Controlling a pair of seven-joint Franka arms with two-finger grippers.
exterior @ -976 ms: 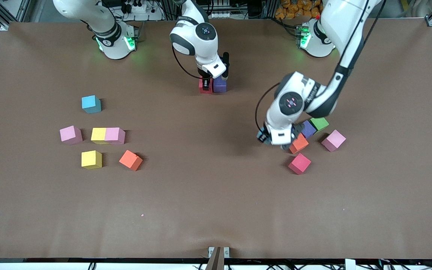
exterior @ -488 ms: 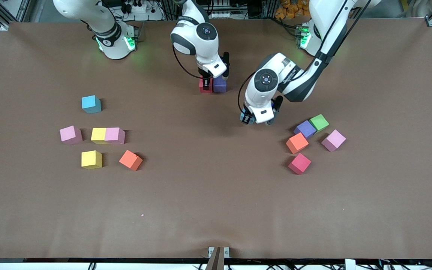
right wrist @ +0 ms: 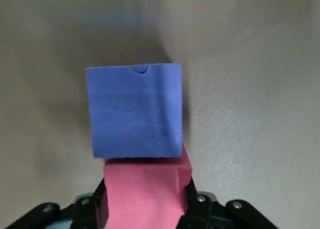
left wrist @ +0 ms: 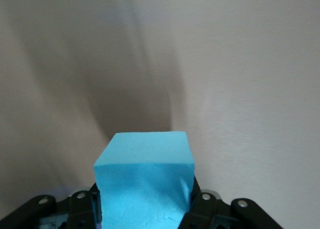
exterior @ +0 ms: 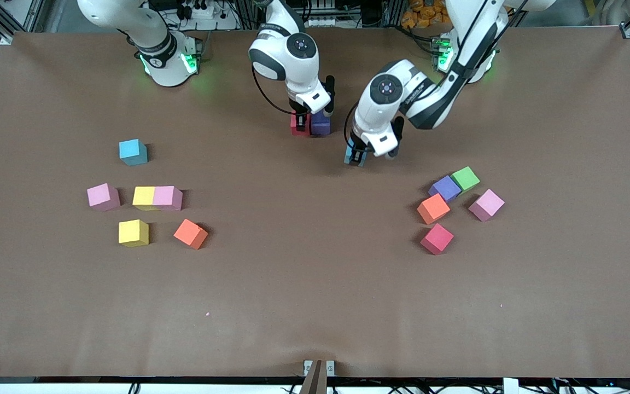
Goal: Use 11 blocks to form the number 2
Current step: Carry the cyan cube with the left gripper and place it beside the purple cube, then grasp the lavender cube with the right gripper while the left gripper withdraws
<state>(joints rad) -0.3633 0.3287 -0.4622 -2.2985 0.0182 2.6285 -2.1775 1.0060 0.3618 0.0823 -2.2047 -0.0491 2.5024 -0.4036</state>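
Overhead, the left end effector (exterior: 356, 158) grips an unmarked light blue block (exterior: 351, 151).

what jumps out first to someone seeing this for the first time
Both arms meet near the robots' edge of the brown table: the right pincer grips a red cube set against a purple cube, and the left pincer holds a light blue cube close by. Loose coloured cubes sit in two groups, one toward each end of the table, including a single green cube toward the left arm's end.
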